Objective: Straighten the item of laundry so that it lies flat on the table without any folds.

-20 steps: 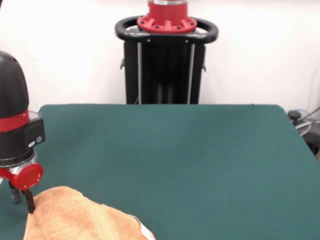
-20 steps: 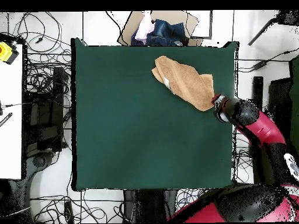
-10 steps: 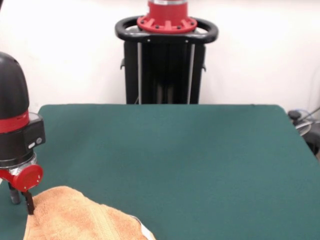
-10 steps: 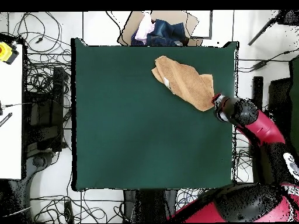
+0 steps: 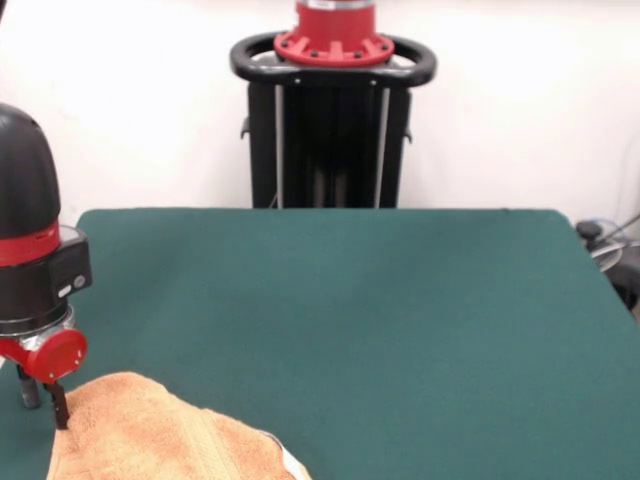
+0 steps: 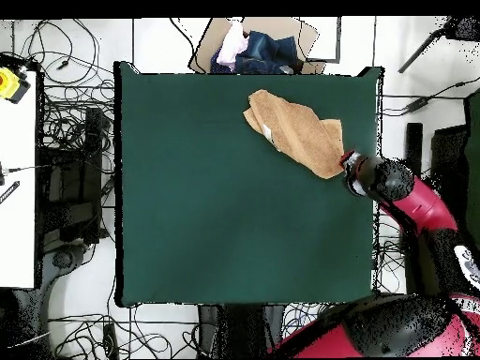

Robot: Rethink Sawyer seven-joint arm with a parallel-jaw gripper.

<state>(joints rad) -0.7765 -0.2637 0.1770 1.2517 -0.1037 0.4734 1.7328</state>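
1. Front view, left side: we see the gripper [image 5: 42, 398] down at the towel's end corner, near the table's [image 5: 400, 300] left edge. Two dark fingertips [image 5: 60, 408] show, one either side of the cloth edge, wide open. They do not pinch the towel [image 5: 160, 435] yet.
2. The towel is bunched into a rumpled mound at the front-left corner of the table in this view, running off the picture's bottom edge. A bit of white tag [image 5: 290, 462] shows at its right end.
3. Overhead view: the towel [image 6: 295, 133] lies as a folded diagonal strip near the top-right corner of the table [image 6: 206, 206], one end toward the top edge, the other at the right edge where the gripper [image 6: 350, 165] meets it.
4. Change over the last second: almost none. The arm has stayed still; the towel's outline looks the same as before. We judge no pull has started.
5. Meaning for the task: still folded and doubled over, so little progress. We judge the current step is securing the corner before dragging it out flat.
6. A pile of other clothes [image 6: 246, 49] sits beyond the top edge, off the table.
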